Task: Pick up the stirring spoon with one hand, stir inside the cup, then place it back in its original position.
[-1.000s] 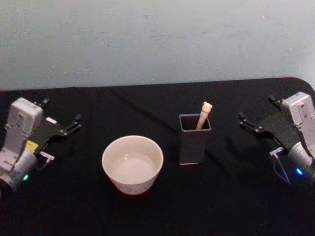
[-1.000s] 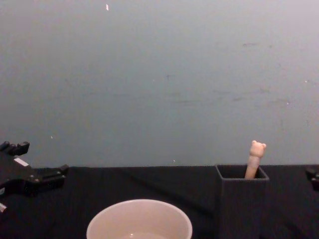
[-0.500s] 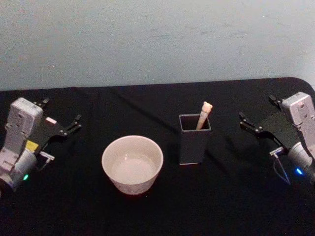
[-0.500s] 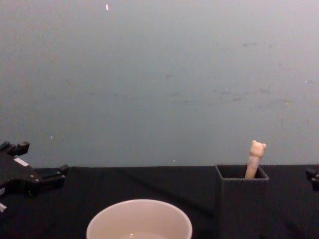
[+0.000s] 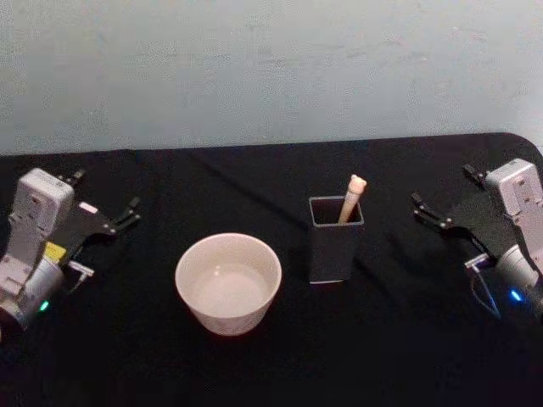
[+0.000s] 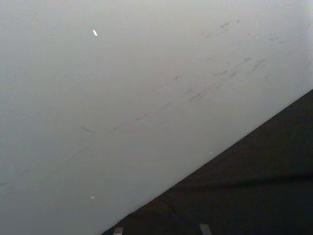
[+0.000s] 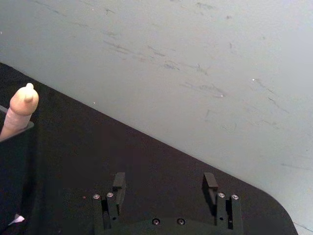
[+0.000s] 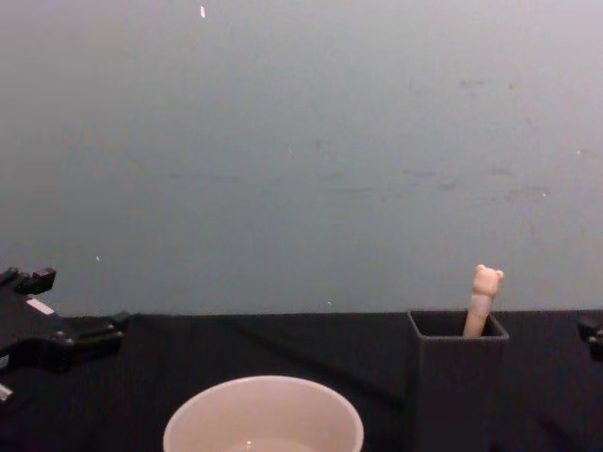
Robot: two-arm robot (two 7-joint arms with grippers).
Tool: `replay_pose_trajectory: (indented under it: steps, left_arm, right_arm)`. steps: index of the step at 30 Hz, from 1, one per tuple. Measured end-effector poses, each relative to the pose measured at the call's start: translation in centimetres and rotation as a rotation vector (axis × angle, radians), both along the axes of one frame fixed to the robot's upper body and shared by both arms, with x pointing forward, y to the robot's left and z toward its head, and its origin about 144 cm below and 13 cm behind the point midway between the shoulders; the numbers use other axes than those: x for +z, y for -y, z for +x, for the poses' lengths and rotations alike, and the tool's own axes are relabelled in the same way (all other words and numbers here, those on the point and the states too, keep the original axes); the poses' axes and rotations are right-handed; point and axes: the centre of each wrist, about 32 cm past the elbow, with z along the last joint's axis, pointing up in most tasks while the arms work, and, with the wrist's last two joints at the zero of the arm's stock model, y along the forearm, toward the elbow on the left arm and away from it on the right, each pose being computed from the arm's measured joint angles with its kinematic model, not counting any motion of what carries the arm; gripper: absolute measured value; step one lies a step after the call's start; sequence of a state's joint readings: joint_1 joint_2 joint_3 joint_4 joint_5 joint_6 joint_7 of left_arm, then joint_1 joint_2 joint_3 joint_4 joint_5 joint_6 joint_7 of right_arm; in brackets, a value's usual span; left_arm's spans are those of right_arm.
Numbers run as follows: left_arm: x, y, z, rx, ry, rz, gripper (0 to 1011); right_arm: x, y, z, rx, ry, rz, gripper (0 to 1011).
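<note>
The stirring spoon stands in a dark grey square holder, with its beige bear-head handle sticking out and its bowl hidden inside. In the right wrist view the handle top shows at the edge. The white cup sits left of the holder, and its rim shows low in the chest view. My left gripper rests open at the table's far left. My right gripper rests open at the far right, empty, well apart from the spoon.
A black cloth covers the table, with a pale wall right behind its back edge. The cloth between the cup and my left gripper is bare.
</note>
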State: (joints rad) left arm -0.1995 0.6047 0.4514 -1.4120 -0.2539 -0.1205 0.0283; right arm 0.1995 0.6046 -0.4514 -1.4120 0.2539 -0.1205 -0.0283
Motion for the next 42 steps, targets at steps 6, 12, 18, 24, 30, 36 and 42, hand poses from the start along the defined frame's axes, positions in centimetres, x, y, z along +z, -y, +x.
replay_pose_trajectory:
  steps: [6,12,18,24,30,36,42]
  left_arm:
    - [0.0,0.0,0.0,0.0,0.0,0.0,1001]
    - [0.0,0.0,0.0,0.0,0.0,0.0,1001]
    - [0.0,0.0,0.0,0.0,0.0,0.0,1001]
    - [0.0,0.0,0.0,0.0,0.0,0.0,1002]
    - [0.0,0.0,0.0,0.0,0.0,0.0,1001]
    - [0.0,0.0,0.0,0.0,0.0,0.0,1001]
    - [0.0,0.0,0.0,0.0,0.0,0.0,1001]
  right_arm:
    - [0.3,0.3,0.1,0.012,-0.001,0.018,1002]
    - [1.1,1.0,-0.3,0.062,-0.018,0.076,1000]
    - [1.7,1.7,-1.4,0.153,-0.048,0.151,1002]
    - [2.1,2.1,-2.5,0.265,-0.083,0.231,1002]
    - [2.5,1.8,-2.5,0.333,-0.123,0.284,1002]
    - [2.6,1.1,-1.8,0.365,-0.164,0.318,1000]
    - [2.3,-0.1,-0.8,0.371,-0.191,0.341,1002]
